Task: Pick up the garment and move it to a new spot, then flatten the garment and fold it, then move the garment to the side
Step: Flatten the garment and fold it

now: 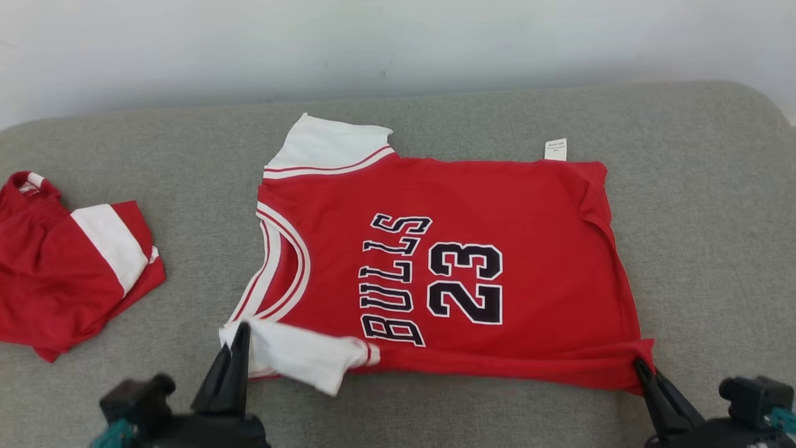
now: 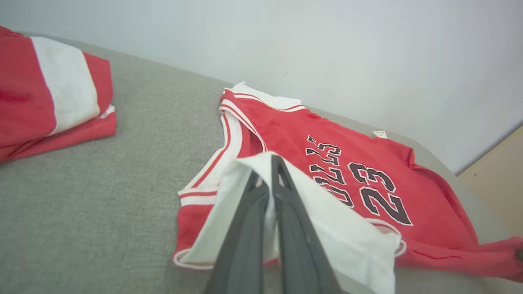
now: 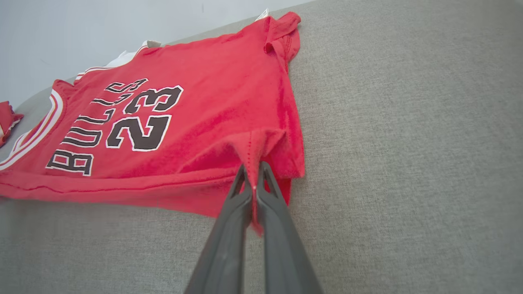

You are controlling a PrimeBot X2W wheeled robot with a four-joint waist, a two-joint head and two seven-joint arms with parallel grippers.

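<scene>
Grey cushion (image 1: 435, 118) against a pale wall (image 1: 398, 43). Spread mid-cushion, print up: red jersey (image 1: 516, 205), collar to the left, hem to the right. Pinches the near white sleeve (image 1: 298, 354) with the left gripper (image 1: 241, 330), jaws together on the cloth. Clamps the near hem corner (image 1: 643, 350) in the right gripper (image 1: 639, 368), likewise closed on fabric. Well apart at far left, folded: second red garment (image 1: 56, 274).

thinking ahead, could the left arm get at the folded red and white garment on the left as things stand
Probably not yet: the left gripper is shut on the white sleeve of the red Bulls jersey. Bare grey cushion leaves the way to the folded garment free otherwise.
</scene>
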